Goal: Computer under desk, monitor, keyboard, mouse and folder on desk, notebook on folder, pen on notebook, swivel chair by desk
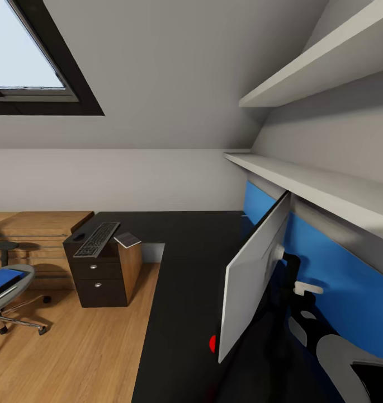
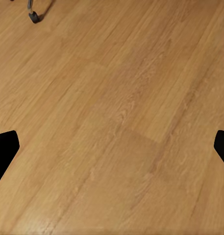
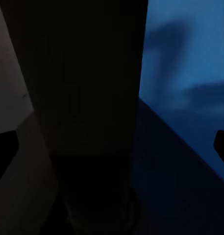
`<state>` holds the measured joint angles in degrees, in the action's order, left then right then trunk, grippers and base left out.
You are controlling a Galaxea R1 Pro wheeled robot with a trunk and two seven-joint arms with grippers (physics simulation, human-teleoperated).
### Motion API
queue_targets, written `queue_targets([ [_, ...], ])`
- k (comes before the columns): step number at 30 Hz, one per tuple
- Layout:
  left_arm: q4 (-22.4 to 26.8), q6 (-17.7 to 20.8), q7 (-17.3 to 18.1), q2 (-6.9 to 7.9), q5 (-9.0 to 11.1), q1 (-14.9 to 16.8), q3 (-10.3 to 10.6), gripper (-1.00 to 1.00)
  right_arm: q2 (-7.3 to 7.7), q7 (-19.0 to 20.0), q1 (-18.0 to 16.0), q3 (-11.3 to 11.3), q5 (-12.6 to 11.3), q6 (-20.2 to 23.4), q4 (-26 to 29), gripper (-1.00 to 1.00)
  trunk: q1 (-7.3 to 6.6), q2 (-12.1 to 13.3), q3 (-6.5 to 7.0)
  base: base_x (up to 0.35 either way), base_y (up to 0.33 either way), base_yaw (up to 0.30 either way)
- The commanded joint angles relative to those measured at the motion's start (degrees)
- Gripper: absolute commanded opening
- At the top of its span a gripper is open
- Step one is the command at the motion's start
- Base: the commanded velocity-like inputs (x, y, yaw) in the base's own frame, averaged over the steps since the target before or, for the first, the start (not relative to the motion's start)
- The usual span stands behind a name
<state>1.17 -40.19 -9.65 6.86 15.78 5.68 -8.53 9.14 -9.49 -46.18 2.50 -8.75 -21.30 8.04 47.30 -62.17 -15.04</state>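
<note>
The black L-shaped desk (image 1: 183, 291) fills the middle of the head view. The wide monitor (image 1: 253, 274) stands on it edge-on, in front of the blue wall panel, with a red dot (image 1: 212, 342) at its lower corner. At the desk's far left end lie the keyboard (image 1: 96, 239), the small dark mouse (image 1: 78, 237) and the grey notebook (image 1: 127, 240). The swivel chair (image 1: 12, 294) stands on the floor at left with the blue folder (image 1: 4, 278) on its seat. My left gripper (image 2: 112, 152) is open over bare floor. My right gripper (image 3: 112, 147) is open, close behind the monitor's black stand.
A black drawer unit (image 1: 99, 280) sits under the desk's left end, with a light wooden chest (image 1: 34, 235) behind it. Two white shelves (image 1: 303, 179) run above the blue panel (image 1: 348, 280). A chair caster (image 2: 34, 17) shows on the wooden floor (image 2: 116, 122). My right arm (image 1: 348, 358) is at lower right.
</note>
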Motion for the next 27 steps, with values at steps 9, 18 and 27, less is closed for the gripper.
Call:
queue_targets([
  [9, 0.0, -0.1, -0.1, -0.01, -0.4, 0.0, -0.4, 1.00, -0.08, 0.2, 0.0, 0.2, -0.1, -0.2, -0.1, 1.00, 0.00, 0.0, -0.07, -0.024, 0.000, 0.000],
  [18, 0.0, -0.1, 0.0, -0.01, -0.4, 0.0, -0.4, 1.00, -0.17, 0.2, 0.0, 0.2, -0.1, -0.2, -0.1, 1.00, 0.00, 0.0, -0.07, -0.279, 0.000, 0.000],
  [27, 0.0, 1.7, 0.3, -0.06, -0.4, 0.0, -0.4, 1.00, -0.21, 0.2, 0.0, 0.0, -0.1, -0.2, -0.1, 1.00, 0.00, 0.0, -0.07, -0.332, 0.000, 0.000],
])
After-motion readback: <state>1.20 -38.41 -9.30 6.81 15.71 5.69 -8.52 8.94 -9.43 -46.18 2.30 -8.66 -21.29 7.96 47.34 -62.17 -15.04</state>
